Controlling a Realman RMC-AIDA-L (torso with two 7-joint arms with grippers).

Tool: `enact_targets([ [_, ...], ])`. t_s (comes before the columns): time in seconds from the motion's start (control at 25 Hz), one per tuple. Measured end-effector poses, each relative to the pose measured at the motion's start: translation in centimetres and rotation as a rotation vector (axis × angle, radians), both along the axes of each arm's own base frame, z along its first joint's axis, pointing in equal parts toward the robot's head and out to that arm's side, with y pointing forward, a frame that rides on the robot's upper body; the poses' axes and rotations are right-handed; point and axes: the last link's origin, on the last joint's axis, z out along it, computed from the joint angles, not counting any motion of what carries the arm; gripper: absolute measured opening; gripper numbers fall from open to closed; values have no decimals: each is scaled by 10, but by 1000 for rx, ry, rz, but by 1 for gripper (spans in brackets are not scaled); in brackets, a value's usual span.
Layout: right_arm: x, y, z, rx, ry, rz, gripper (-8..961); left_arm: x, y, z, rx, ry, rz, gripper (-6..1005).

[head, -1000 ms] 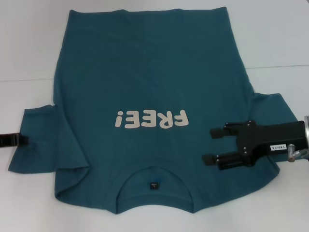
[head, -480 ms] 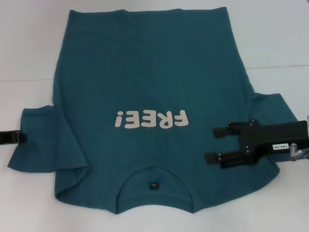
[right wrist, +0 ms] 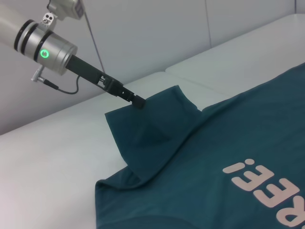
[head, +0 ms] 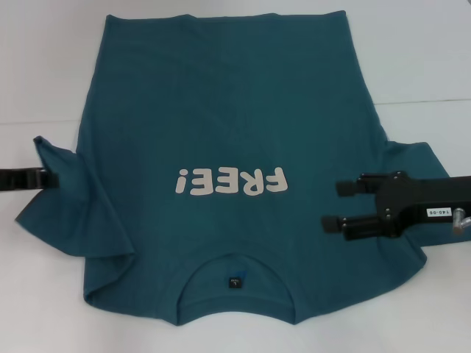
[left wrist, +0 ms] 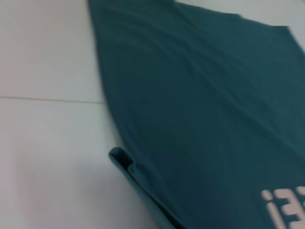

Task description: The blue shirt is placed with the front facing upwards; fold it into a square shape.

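Blue shirt [head: 228, 147] sprawls print-up across the white tabletop [head: 44, 73]; left gripper [head: 50, 178] pinches its sleeve, lifted off the left edge, while right gripper [head: 340, 204] hovers spread-fingered over the shirt's body beside the print.

A white tabletop [head: 44, 66] fills the head view, even and matte under soft, flat light. A thin seam [head: 419, 101] crosses it from 9 to 3 o'clock. In the right wrist view a plain pale wall [right wrist: 157, 28] rises behind the tabletop.
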Motion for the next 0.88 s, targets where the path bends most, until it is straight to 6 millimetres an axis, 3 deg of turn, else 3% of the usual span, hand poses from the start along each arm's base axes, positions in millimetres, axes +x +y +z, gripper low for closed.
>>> enact_targets([
  [0.4,11,0,16,58,26,-45,916,49,12,-22,-50,-79,-58,23],
  [0.6,16,-3,20,69,25,-60,916,72,16,-51,-96,-114,-85,24],
  [0.88,19,-3,21,77,19,-65,916,78,20,-91,-111,-120,-65,24],
])
